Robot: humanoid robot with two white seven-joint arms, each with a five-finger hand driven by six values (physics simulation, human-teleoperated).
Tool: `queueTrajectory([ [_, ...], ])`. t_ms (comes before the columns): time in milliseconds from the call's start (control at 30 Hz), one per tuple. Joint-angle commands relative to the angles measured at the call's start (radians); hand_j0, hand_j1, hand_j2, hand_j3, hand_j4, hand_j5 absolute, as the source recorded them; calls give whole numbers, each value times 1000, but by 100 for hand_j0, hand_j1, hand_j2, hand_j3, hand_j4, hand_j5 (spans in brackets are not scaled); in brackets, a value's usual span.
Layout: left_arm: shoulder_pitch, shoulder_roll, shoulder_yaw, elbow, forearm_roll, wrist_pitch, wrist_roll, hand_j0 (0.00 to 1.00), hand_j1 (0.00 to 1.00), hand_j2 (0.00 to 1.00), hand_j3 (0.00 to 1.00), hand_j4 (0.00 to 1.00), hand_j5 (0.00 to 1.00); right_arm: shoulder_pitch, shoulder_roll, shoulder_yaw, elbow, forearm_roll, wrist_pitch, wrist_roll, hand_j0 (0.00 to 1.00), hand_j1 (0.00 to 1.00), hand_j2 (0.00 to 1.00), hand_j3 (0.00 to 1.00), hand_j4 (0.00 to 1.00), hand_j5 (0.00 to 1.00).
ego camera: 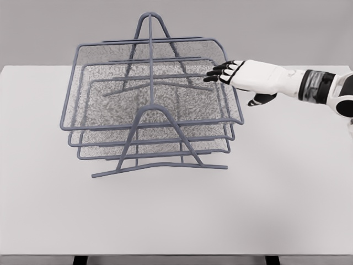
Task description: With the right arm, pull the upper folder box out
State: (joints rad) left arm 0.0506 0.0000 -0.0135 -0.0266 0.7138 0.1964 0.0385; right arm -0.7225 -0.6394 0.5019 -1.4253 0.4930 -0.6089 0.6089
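A grey-blue wire rack point(151, 113) with three stacked mesh trays stands on the white table. Its upper tray point(99, 55) is the largest and sits highest, its rim running from the left edge round to the right side. My right hand point(220, 73) comes in from the right, white with black fingers point(216, 72). The fingers are stretched out and relaxed, holding nothing. Their tips sit at the upper tray's right rim, near its far corner; I cannot tell if they touch the wire. The thumb point(262, 100) hangs below the palm. No left arm shows.
The white table point(287, 193) spreads wide in front of and to the right of the rack. The rack's A-shaped front frame point(157, 138) rests its feet on the table. Behind the table is a plain grey wall.
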Motion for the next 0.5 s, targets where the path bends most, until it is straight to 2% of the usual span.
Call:
queueTrajectory([
  [0,0,0,0,1,0,0,0,100,100,100,100,100,100,5,-72,-23,5,16,-2,2,100,100,100,100,100,100],
  [133,0,0,0,1,0,0,0,100,100,100,100,100,100,12,-109,-29,8,16,-2,2,100,100,100,100,100,100],
  [200,0,0,0,1,0,0,0,100,100,100,100,100,100,12,-160,-45,28,16,-2,2,100,100,100,100,100,100],
  [367,0,0,0,-1,0,0,0,100,100,100,100,100,100,20,-177,-46,78,18,-2,2,100,100,100,100,100,100],
  [467,0,0,0,1,0,0,0,100,100,100,100,100,100,31,-212,-48,94,18,-2,2,100,100,100,100,100,100],
])
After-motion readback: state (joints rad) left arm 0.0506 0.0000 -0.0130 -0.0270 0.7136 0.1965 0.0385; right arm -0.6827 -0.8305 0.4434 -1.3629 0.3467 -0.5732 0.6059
